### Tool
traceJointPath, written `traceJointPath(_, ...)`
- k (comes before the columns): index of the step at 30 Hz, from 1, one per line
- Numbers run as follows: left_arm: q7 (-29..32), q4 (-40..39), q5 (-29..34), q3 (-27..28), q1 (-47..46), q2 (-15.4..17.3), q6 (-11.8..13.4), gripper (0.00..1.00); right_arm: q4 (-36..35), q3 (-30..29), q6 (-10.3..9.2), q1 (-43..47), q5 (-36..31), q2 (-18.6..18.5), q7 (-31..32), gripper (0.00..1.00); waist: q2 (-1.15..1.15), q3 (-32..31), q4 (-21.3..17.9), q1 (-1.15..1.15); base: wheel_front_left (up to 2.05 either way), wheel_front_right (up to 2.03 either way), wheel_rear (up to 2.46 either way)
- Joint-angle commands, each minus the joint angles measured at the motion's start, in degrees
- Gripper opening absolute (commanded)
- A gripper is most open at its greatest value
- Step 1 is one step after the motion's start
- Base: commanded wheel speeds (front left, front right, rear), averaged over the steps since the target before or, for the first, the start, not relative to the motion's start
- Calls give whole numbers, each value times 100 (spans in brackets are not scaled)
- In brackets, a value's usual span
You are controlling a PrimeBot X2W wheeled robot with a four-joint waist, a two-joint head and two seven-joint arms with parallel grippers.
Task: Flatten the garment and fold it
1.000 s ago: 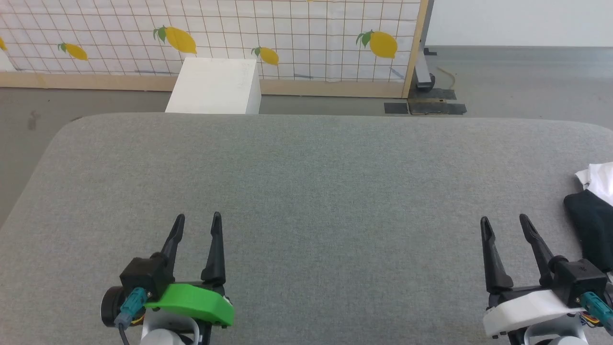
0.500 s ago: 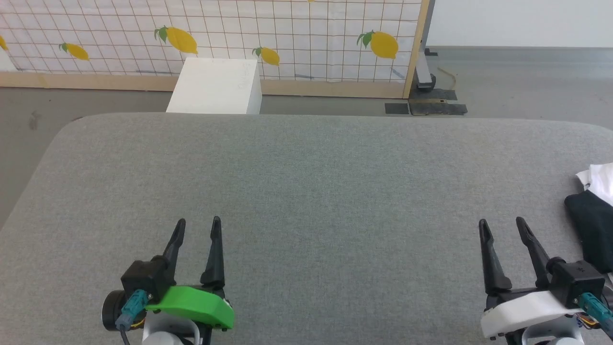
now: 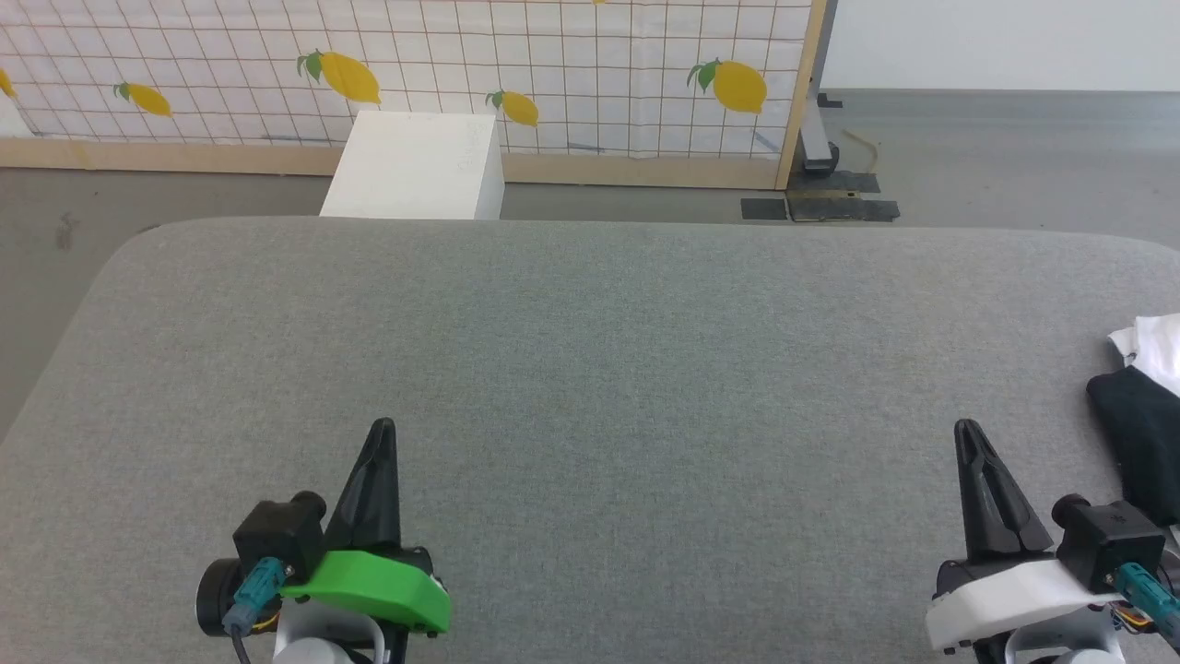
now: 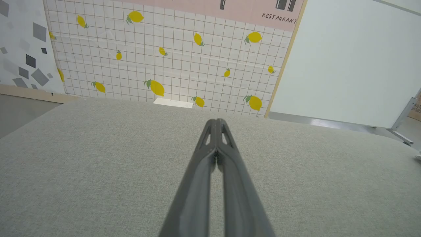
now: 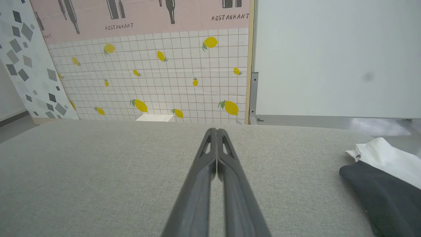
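The garment lies bunched at the table's right edge, a black sleeve below a white part, cut off by the head view's border; its chest print and collar are hidden. The right wrist view shows the garment at the lower right. My right gripper is shut with nothing in it, a little left of the black sleeve and apart from it. Far off at the lower left my left gripper is shut and empty. Each wrist view shows its own pair pressed together: left gripper, right gripper.
The grey fabric-covered table spreads wide between the grippers. Beyond its far edge stands a white box on the floor before a lemon-print tiled panel. A metal stand foot is at the back right.
Both grippers have gone from open to shut, each closing on nothing. The arms and the garment have stayed where they were.
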Motion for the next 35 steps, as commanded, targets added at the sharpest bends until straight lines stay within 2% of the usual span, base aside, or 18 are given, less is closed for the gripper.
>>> traceJointPath(1,22,-13,20,6,3,0,5,0,-6,5,0,-4,-8,0,17,0,0,1,-2,0,0,0,0)
traceJointPath(35,415,-249,385,131,64,-8,91,0,-116,108,-3,-70,-159,4,320,0,0,18,-33,0,0,0,0)
